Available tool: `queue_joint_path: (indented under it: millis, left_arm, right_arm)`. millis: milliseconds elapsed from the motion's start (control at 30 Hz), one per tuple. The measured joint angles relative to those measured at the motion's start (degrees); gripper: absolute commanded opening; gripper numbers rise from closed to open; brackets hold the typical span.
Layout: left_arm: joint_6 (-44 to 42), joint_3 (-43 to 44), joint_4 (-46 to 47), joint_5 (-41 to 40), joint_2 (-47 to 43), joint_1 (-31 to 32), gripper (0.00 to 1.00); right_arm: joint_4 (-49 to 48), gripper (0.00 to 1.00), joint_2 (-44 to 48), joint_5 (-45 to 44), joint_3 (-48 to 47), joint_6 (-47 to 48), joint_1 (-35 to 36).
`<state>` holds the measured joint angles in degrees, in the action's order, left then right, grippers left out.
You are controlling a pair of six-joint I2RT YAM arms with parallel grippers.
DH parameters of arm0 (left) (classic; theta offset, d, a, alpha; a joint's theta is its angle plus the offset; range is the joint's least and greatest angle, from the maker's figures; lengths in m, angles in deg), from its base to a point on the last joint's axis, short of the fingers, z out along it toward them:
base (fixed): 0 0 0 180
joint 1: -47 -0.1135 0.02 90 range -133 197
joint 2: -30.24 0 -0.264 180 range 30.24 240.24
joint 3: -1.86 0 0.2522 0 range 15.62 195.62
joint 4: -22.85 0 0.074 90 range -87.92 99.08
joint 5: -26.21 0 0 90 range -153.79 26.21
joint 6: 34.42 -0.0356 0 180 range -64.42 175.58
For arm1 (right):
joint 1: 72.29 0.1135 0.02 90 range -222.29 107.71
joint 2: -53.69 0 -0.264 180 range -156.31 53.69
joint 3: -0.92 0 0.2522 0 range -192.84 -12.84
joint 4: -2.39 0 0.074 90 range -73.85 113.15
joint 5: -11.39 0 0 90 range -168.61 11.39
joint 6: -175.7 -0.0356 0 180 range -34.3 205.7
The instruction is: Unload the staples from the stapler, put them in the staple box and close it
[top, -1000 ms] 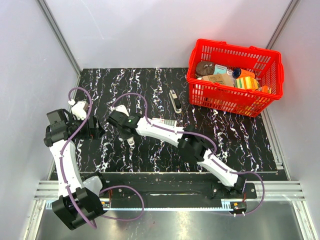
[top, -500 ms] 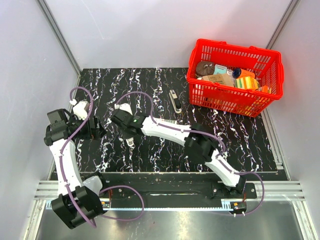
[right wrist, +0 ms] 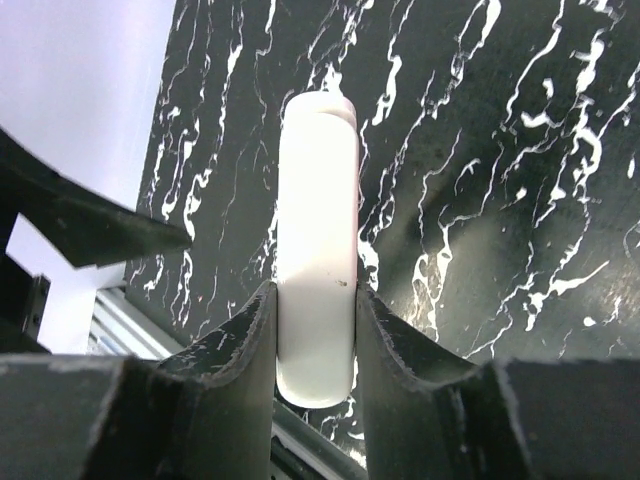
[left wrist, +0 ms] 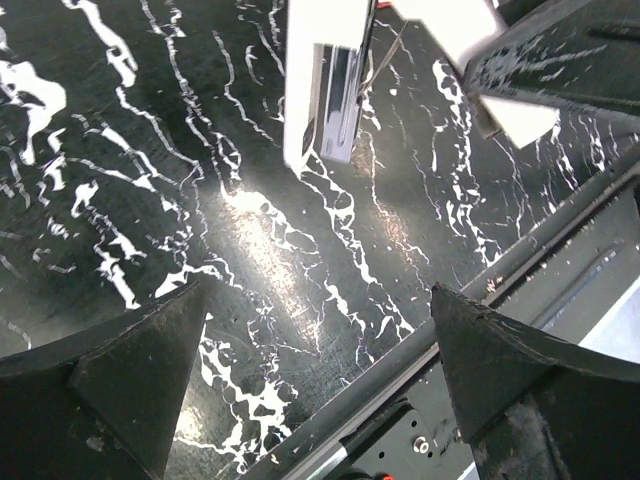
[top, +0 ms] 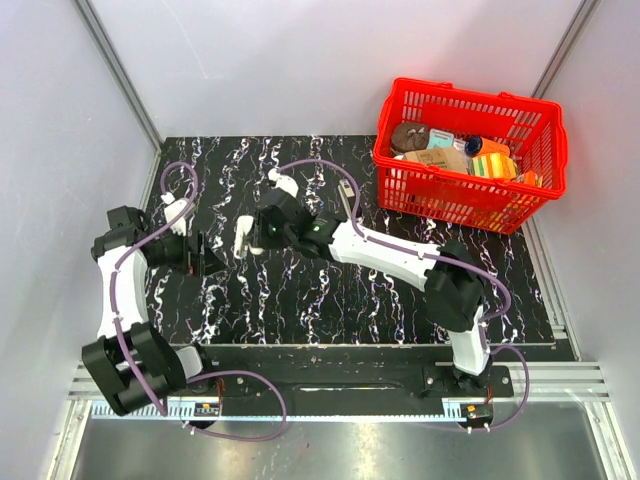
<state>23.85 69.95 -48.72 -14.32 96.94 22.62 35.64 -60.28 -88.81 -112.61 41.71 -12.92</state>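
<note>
Farthest to the left of the red basket (top: 455, 205), the left gripper (top: 204, 255) hangs over the black marbled mat (top: 300, 300) with its jaws spread fully wide and nothing between them. In the left wrist view its two dark fingers (left wrist: 140, 385) frame bare mat, with the stapler's end showing just beyond them. The white stapler (top: 243, 236) comes next, well to the left of the basket and just beside the left gripper; from the left wrist a bright metal channel (left wrist: 335, 105) shows along it. The right gripper (top: 256, 235) has the stapler clamped: its jaws are drawn partway in, one finger pressed against each long side of the white body near one end, and the rounded other end sticks out past the fingertips. Whether the stapler touches the mat cannot be told. Near the basket's left side a small dark-and-silver object (top: 348, 197) lies on the mat, partly behind the right arm's cable. The basket itself stands at the mat's far right corner and is loaded with a brown round thing (top: 408, 136), a cardboard box (top: 437, 158), an orange piece (top: 487, 147) and a striped yellow, green and orange pack (top: 495, 165); what each is cannot be read.
</note>
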Motion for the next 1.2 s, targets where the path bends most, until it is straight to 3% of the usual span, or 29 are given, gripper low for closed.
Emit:
queue_joint_path:
  millis: [300,467,667,900,1100,1200]
  left_arm:
    - [-12.87,1.90,-4.33,2.01,3.98,2.51,0.99]
    - [-20.00,1.60,-4.81,1.75,3.69,4.55,0.92]
    - [-25.05,0.26,-3.89,1.75,2.86,5.14,0.72]
    - [-28.94,0.31,-5.31,1.77,4.90,5.68,0.68]
    - [-31.17,0.44,-6.16,1.70,4.92,5.84,0.55]
    - [-31.85,0.87,-6.75,1.57,5.01,5.84,0.44]
  right_arm:
    - [-4.24,0.00,4.66,5.31,9.14,-3.78,-0.90]
    - [-9.40,0.00,7.41,10.27,12.79,-6.36,-2.67]
    - [-14.97,0.00,8.46,15.08,16.04,-8.57,-3.41]
    - [-17.70,0.00,8.46,18.16,17.42,-10.12,-3.41]
    - [-19.96,0.00,8.48,20.35,17.62,-11.37,-3.41]
    - [-21.22,0.00,8.48,21.73,18.05,-12.07,-3.41]
